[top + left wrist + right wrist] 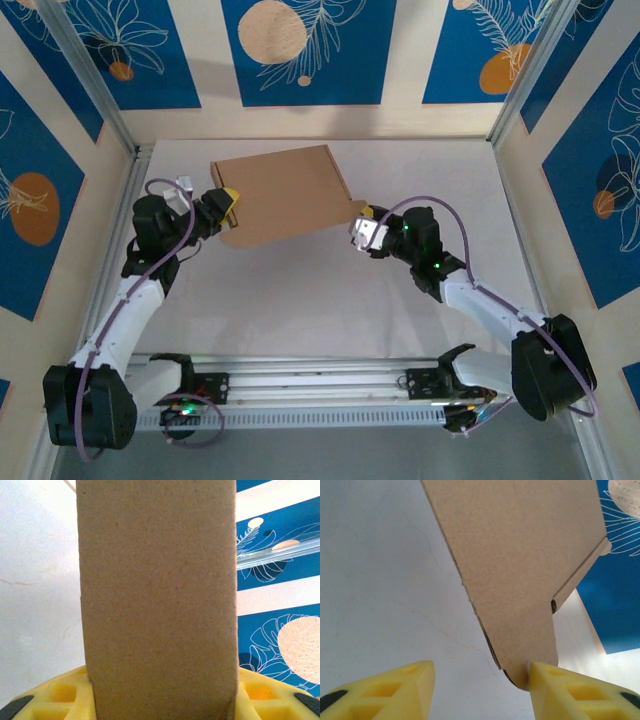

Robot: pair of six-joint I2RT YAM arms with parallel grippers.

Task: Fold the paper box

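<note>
I am seeing the paper box (280,195) toward the far edge of the bench (330,300), near its middle. My left end effector (222,208) is clamping the box's left side. My right end effector (362,228) is closing, with one yellow finger (570,692) touching the box's near right flap.

The paper box (285,195) is plain brown cardboard. It looks like a wide, flat sheet. It is held up above the far middle of the table (300,300), turned a little crooked. A flap with round corners sticks out at each near corner.
</note>
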